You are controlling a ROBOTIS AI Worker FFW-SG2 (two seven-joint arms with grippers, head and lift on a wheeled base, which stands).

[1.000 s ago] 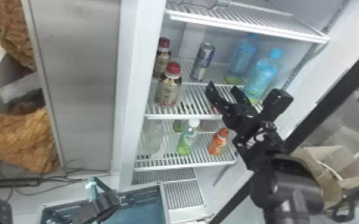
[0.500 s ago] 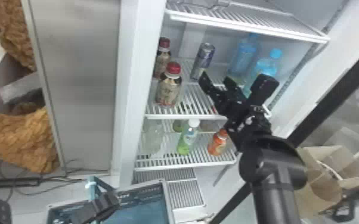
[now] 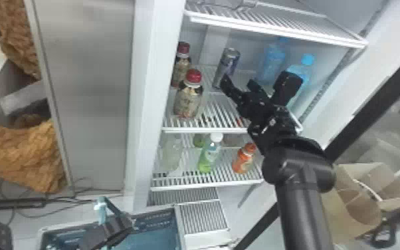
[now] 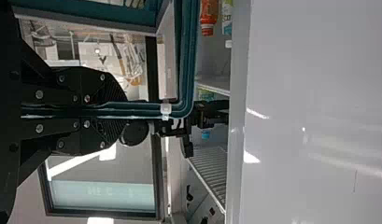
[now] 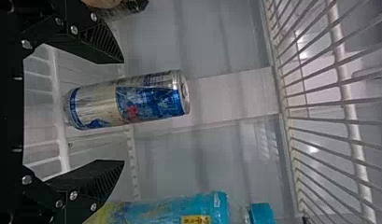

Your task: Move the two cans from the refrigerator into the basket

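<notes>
Upright and untouched inside the refrigerator (image 3: 154, 83), one slim silver-and-blue can (image 3: 227, 62), round-bodied, with a bare metal top. Low in front of the refrigerator, an open-topped blue basket (image 3: 179, 226).

The right hand (image 3: 239, 81) is spread wide, the left hand (image 3: 126, 224) clamped.

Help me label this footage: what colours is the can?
The can is silver and blue, clearest in the right wrist view.

Upright can (image 5: 128, 100) between open claw's (image 5: 123, 112) fingers, blue-capped bottle (image 5: 165, 209) nearby
</notes>
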